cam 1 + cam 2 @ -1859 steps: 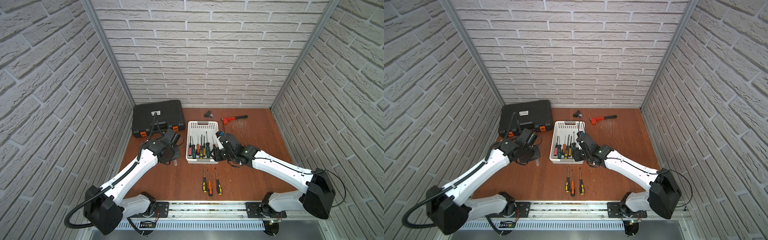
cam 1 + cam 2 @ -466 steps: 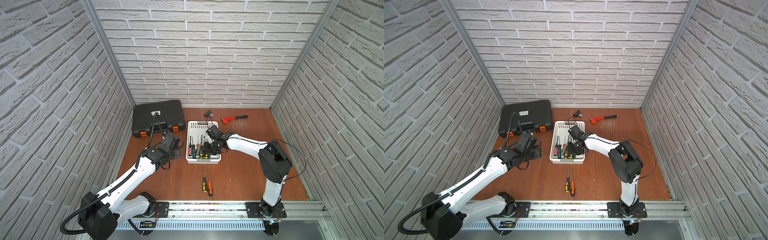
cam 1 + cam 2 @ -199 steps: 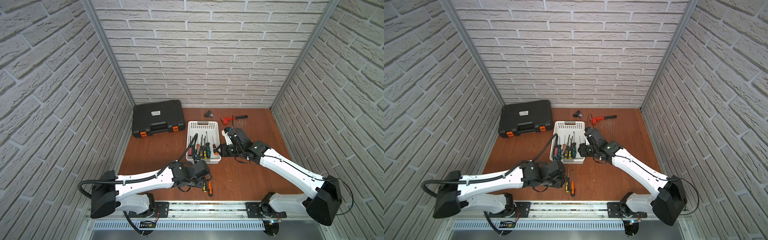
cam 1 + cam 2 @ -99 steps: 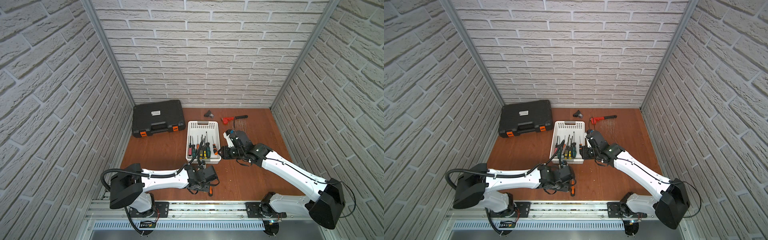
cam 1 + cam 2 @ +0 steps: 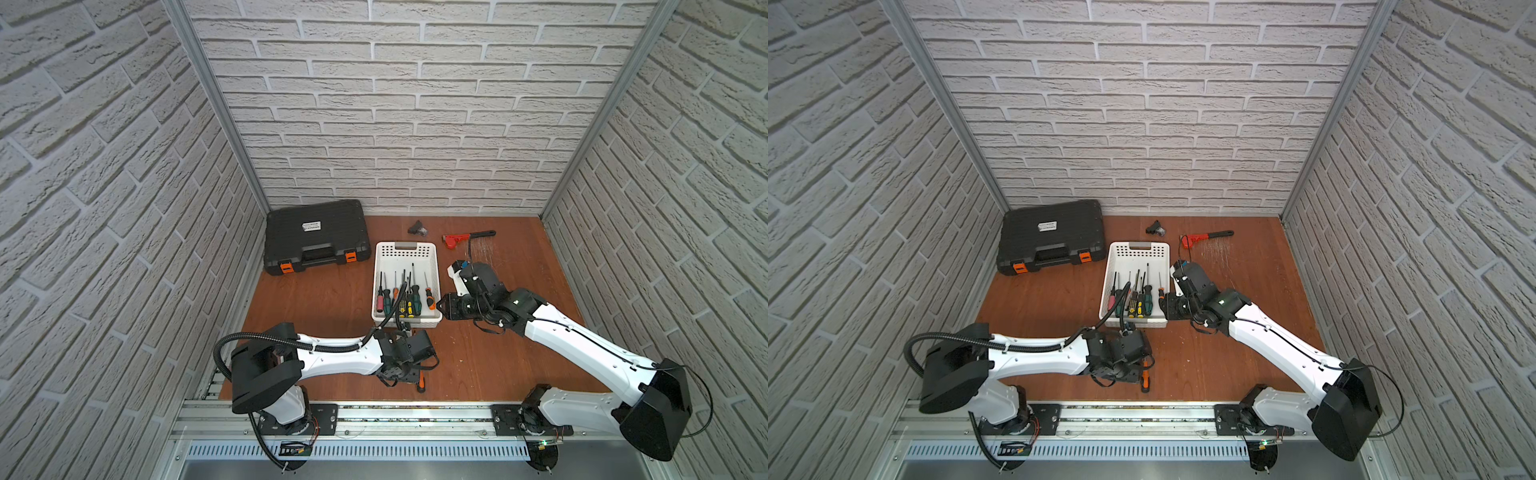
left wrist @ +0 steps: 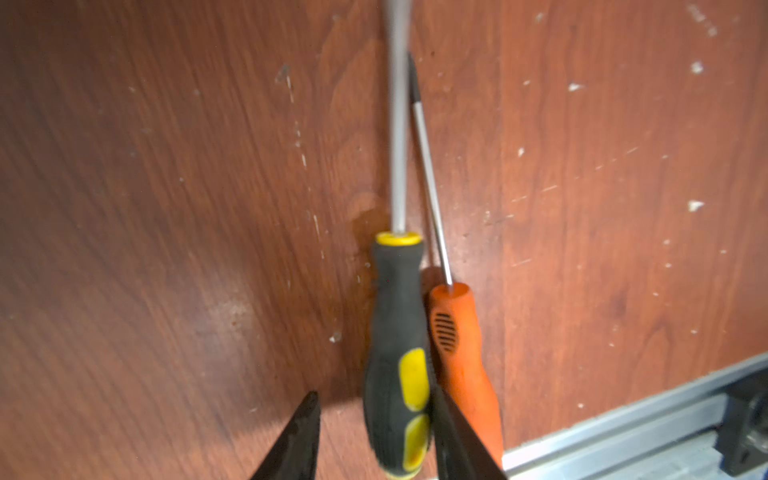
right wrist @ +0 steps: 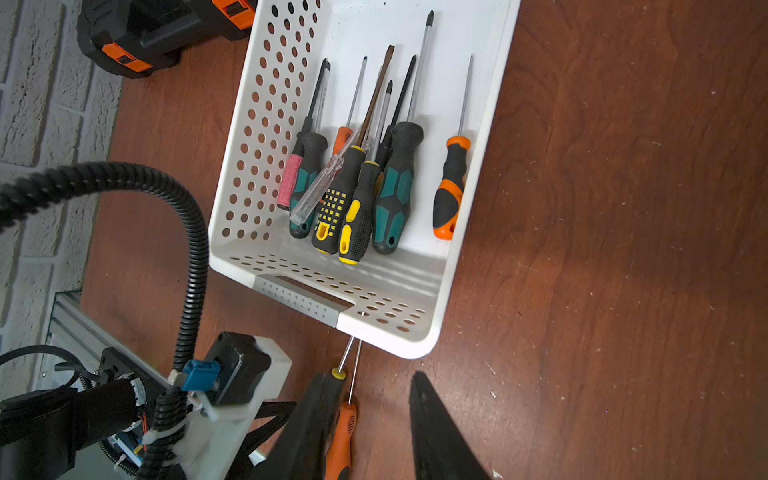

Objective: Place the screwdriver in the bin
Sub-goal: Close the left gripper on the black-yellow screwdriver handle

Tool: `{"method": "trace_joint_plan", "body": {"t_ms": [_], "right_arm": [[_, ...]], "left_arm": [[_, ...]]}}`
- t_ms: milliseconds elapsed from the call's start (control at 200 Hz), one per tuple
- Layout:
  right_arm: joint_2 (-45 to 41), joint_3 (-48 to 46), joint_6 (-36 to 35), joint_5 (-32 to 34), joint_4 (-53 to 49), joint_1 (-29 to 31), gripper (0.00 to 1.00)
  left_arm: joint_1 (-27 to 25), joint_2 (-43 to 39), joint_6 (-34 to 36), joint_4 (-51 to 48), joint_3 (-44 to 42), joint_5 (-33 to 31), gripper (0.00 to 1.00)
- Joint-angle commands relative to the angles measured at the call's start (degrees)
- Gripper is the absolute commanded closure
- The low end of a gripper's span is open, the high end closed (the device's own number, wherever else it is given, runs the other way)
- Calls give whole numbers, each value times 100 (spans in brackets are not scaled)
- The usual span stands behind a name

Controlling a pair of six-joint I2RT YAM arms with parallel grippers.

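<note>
L fingers [image 6: 297, 444] astride screwdriver [image 6: 397, 353], seemingly loose

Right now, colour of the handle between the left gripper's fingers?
Black with yellow inserts, the screwdriver handle; best in left wrist view.

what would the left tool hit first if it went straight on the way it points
Likely the black-yellow screwdriver that the left tool straddles, then the table; depth unclear.

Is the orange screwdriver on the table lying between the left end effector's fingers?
No, the black-and-yellow screwdriver sits between them; the orange screwdriver lies just outside.
</note>
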Motion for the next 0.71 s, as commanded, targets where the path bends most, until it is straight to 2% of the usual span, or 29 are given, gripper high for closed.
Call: {"method": "trace_joint_plan", "body": {"t_ms": [0, 390, 465, 700], "right_arm": [[-101, -53, 61, 12, 137, 36, 65], [-81, -81, 79, -44, 208, 29, 66], [-79, -81, 78, -54, 219, 29, 66], [-59, -97, 100, -83, 293, 29, 66]], "left_arm": [[51, 124, 69, -179, 121, -67, 56], [178, 308, 167, -274, 115, -163, 63], [177, 343, 229, -278, 139, -168, 71], [157, 247, 168, -475, 123, -253, 89]]}}
